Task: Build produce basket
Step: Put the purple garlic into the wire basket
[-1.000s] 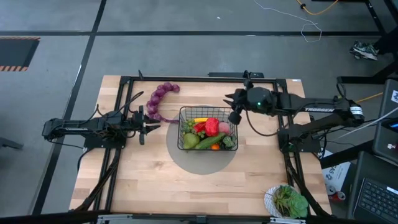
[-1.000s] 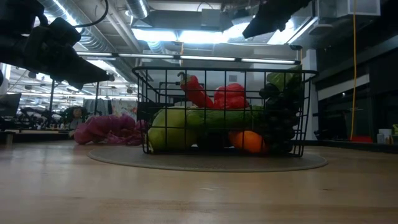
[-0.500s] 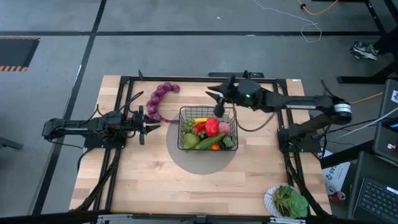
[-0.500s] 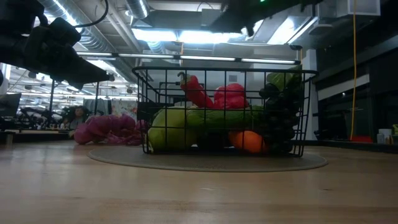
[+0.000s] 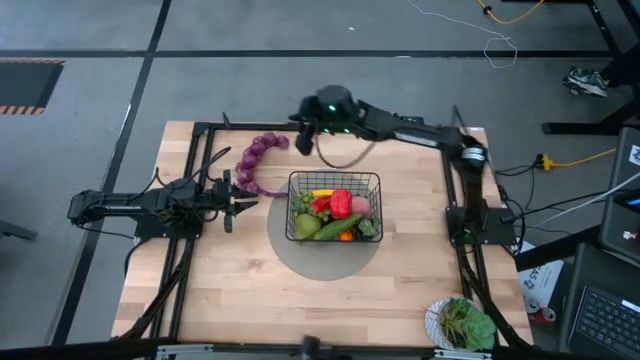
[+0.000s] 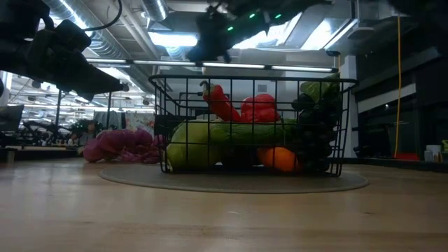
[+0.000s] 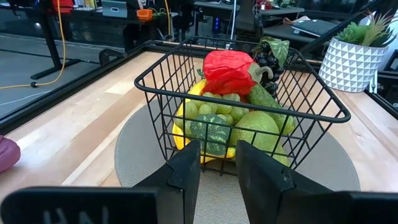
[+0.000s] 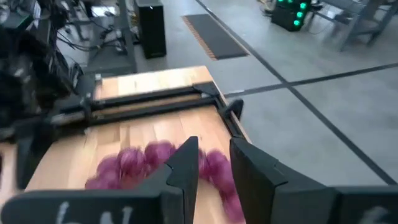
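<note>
above the upper middle of the high view, the right gripper (image 5: pixel 303 138) hangs over the table's far edge, just right of the purple onion string (image 5: pixel 256 163), its jaws set narrow and holding nothing. the string lies in a curve at the upper left of the basket (image 5: pixel 334 206), which sits mid-frame already heaped with produce (image 5: pixel 337 212). in the right wrist view the onions (image 8: pixel 163 163) show just beyond the fingertips (image 8: pixel 187 152), slightly to one side. the step looks like fetching this last piece: the jaws likely need to widen, centre over a thick part of the strand, then descend. the left gripper (image 5: pixel 229 203) waits at mid left, jaws narrow, empty.
</note>
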Robot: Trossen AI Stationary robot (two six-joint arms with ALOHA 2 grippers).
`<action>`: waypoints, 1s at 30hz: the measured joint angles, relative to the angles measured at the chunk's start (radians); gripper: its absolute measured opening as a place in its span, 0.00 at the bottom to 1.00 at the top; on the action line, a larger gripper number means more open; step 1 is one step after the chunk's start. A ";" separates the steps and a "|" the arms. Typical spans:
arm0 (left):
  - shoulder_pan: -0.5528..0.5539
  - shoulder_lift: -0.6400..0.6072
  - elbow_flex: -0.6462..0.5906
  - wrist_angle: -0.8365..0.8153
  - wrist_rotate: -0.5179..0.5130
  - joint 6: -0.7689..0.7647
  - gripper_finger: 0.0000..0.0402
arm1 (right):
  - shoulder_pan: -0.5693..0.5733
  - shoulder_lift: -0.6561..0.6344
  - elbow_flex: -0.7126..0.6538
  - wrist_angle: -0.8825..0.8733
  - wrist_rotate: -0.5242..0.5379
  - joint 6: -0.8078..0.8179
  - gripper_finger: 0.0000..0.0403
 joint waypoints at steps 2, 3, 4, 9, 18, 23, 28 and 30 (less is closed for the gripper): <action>0.000 0.000 0.000 0.000 0.000 0.000 0.24 | -0.014 0.087 0.108 -0.009 -0.044 0.004 0.23; 0.000 0.000 0.000 0.000 0.000 0.000 0.24 | -0.021 0.133 0.163 -0.015 -0.064 0.008 0.23; 0.000 0.000 0.000 0.000 0.000 0.000 0.24 | -0.027 0.177 0.221 -0.021 -0.080 0.015 0.23; 0.000 0.000 0.000 0.000 0.000 0.000 0.24 | -0.058 0.395 0.480 -0.095 -0.108 0.029 0.23; 0.000 0.000 0.000 0.000 -0.002 0.000 0.24 | -0.105 0.562 0.524 -0.062 -0.194 0.047 0.24; 0.000 0.000 0.000 0.000 -0.006 0.000 0.24 | -0.112 0.552 0.557 -0.046 -0.218 0.029 0.33; 0.000 0.000 0.000 0.000 -0.007 0.000 0.24 | -0.117 0.557 0.554 -0.046 -0.208 0.087 0.49; 0.000 0.000 0.000 0.000 -0.007 0.000 0.24 | -0.117 0.555 0.555 -0.047 -0.198 0.129 0.55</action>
